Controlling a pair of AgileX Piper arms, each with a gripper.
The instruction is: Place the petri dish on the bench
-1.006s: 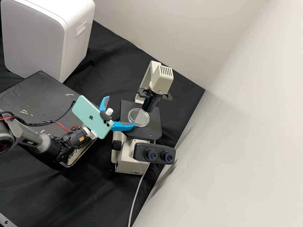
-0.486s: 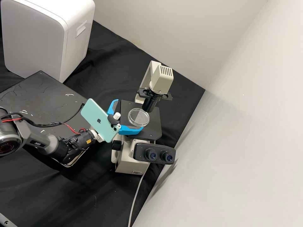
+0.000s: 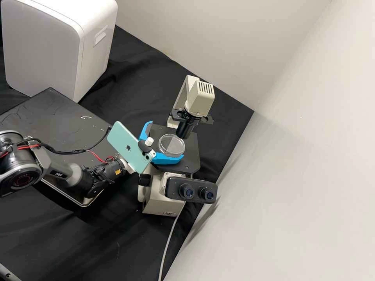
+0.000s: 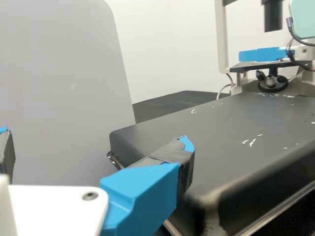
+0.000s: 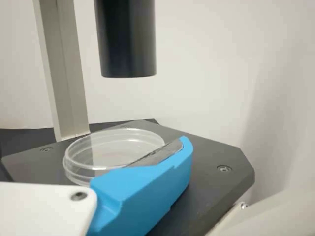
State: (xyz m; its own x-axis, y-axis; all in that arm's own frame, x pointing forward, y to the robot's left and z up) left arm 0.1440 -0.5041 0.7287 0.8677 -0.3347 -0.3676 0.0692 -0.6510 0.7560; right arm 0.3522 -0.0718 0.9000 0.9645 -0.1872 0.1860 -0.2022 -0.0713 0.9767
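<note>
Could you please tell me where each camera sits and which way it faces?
High view: fixed overhead, looking down on the microscope; the right gripper brackets the petri dish.
Left wrist view: on the left arm, facing across a black box towards the microscope; left gripper in front.
Right wrist view: beside the stage, facing the petri dish; one blue finger alongside it.
Shared: the microscope, in all three.

Clear petri dish (image 3: pixel 171 143), black stage (image 3: pixel 191 157) — bright blue pincer fingers (image 3: pixel 168 159), mint-green phone (image 3: pixel 127 146), beige microscope (image 3: pixel 156 197).
</note>
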